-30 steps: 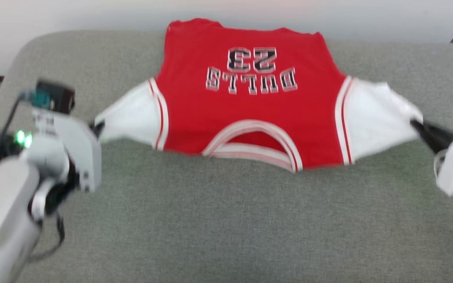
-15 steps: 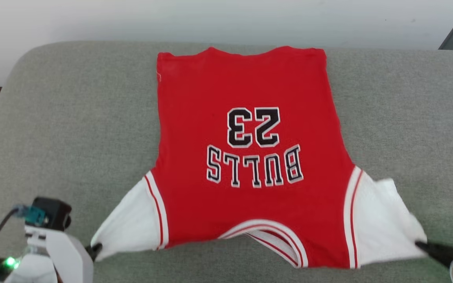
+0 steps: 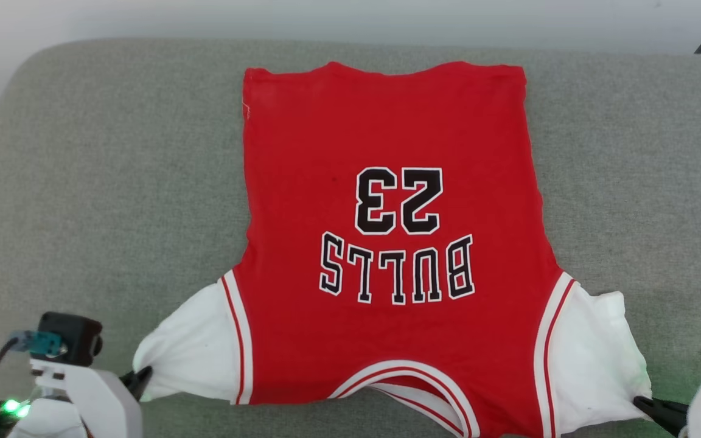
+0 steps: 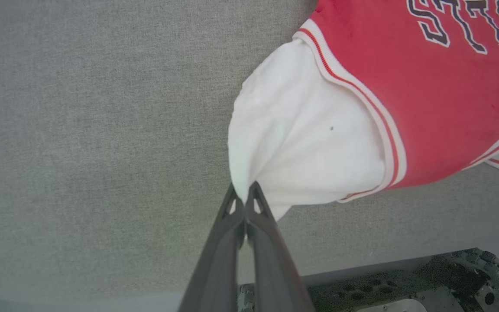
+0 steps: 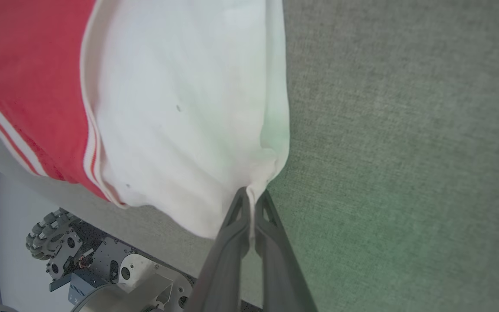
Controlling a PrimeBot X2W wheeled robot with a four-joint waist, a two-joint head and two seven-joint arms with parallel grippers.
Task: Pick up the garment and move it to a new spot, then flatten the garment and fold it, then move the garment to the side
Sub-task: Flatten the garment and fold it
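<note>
**Stretching the garment flat by its two sleeves**

The garment [image 3: 387, 182] lies front up on the grey cushion [image 3: 101, 182], about midway between its two sides. Its hem [image 3: 387, 68] is at the far side. Its collar [image 3: 414, 389] is at the near side, close to the front edge of the cushion, so the lettering [image 3: 396, 267] reads upside down in the head view. The red body looks smooth.

The left gripper [image 4: 244, 193] is fully closed and pinches the tip of the left sleeve [image 4: 306, 130]. The right gripper [image 5: 254, 193] is closed too, with a thin fold of the right sleeve [image 5: 180, 108] between its fingers. Both sleeves are drawn outward and toward the robot into a point (the cloth gathers into small creases just at each pinch).

The step in hand seems to be the flattening: the garment is already at its spot, and the two arms spread it. The folding is not yet begun. The next move probably calls for lowering both sleeve tips onto the cushion and opening the fingers there, so that the sleeves rest flat and do not wrinkle again. After that, a new grip is needed for the first fold, perhaps at a sleeve or a shoulder. Any further pull should be equal on both sides, otherwise the body may slide or turn on the cushion.
</note>
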